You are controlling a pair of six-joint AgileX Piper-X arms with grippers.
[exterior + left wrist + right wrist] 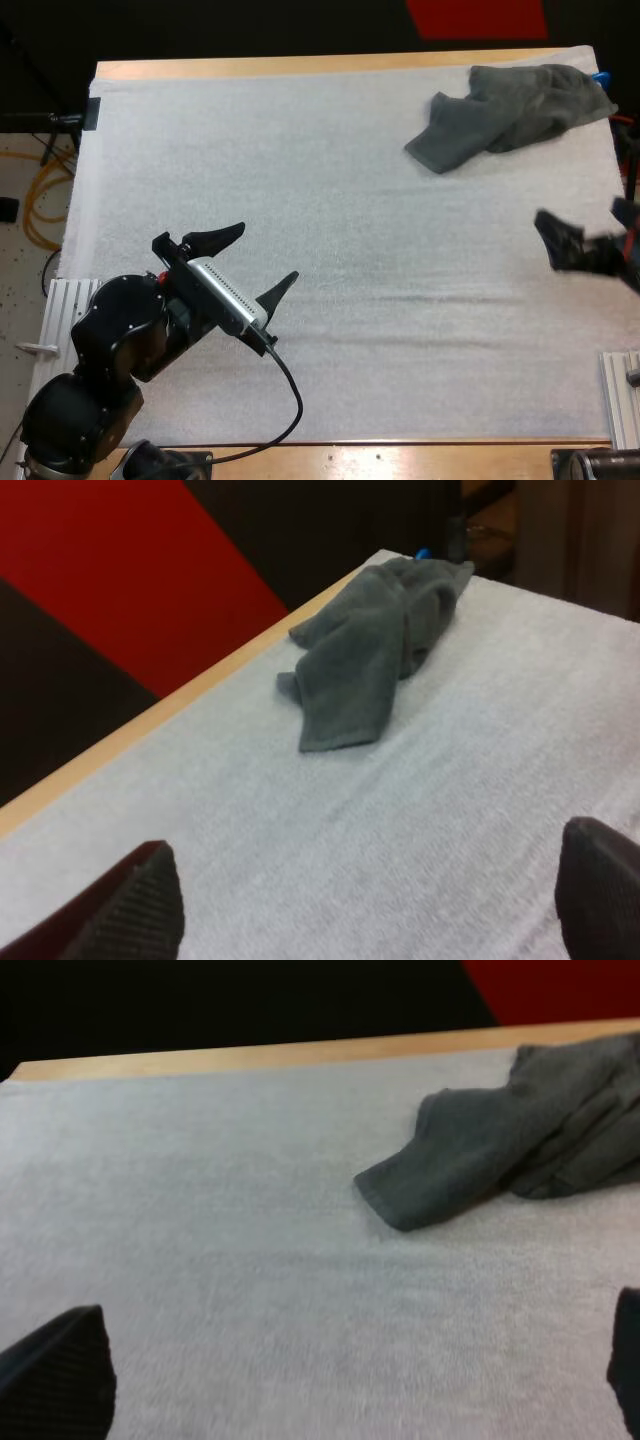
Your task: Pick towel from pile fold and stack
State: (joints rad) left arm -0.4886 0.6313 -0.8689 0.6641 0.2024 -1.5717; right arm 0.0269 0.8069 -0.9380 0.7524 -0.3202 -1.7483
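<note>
1 crumpled grey-green towel lies at the far right corner of the mat, by the far edge of the table. The left gripper hovers over the mat's near left, well apart from the towel, and the right gripper at the mat's right edge, nearer it. Each has its 2 fingers spread apart, holding nothing.

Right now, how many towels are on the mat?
1: a crumpled towel at the far right corner of the mat. Another could be bunched inside it; I cannot tell.
</note>
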